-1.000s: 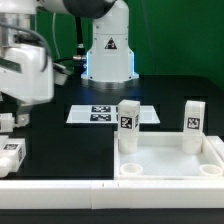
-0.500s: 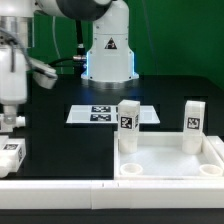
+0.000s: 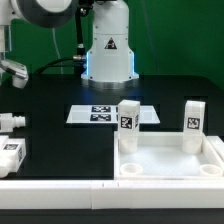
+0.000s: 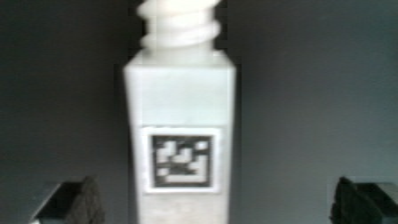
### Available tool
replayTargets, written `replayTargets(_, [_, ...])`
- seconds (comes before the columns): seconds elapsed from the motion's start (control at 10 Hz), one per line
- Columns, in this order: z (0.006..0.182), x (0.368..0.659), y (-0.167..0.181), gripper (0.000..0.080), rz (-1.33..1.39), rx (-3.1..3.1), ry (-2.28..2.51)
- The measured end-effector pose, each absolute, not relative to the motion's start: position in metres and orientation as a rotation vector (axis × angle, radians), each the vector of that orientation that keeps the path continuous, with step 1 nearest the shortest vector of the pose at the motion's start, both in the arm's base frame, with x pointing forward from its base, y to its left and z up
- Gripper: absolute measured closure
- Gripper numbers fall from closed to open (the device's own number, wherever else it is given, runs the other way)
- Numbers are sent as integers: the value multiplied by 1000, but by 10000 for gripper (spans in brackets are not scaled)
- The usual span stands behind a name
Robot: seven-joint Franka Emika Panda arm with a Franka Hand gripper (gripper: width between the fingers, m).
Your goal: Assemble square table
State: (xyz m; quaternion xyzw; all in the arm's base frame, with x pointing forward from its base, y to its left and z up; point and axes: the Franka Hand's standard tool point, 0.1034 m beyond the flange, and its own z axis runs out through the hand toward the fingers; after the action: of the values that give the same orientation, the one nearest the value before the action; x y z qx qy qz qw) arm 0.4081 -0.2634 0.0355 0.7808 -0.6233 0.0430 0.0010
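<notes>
Wrist view frames a short white leg (image 4: pixel 178 130) of the square table against the black table (image 3: pixel 50 100), its black-and-white tag (image 4: pixel 183 160) facing the camera and its threaded stud (image 4: pixel 182 30) at the far end. By its look the leg is hard, light plastic, stiff but smooth-sided and apt to slip. The flat sides of the square body, about the tag and clear of the stud, seem the best place to take hold. The claw (image 4: pixel 222 205) is spread wide and empty, and its dark fingers (image 4: pixel 80 200) flank the leg with a gap on each side, touching nothing. At the exterior view's left a loose leg (image 3: pixel 8 122) and a second loose leg (image 3: pixel 10 156) lie near each other; which one the wrist camera sees cannot be told. The tray-like square top (image 3: pixel 165 168) sits at the exterior view's right, with an upright leg (image 3: pixel 128 122) and a second upright leg (image 3: pixel 193 124) standing in its rear corners, just in front of the marker board (image 3: pixel 80 114).
</notes>
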Motion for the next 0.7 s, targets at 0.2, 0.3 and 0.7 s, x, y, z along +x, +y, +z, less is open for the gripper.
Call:
replayTargets(0.2, [23, 403, -260, 150, 101, 2446, -1942])
replayTargets(0.3, [17, 400, -257, 150, 82, 2443, -1934])
replayTargets(0.7, [11, 400, -252, 174, 65, 2438, -1937])
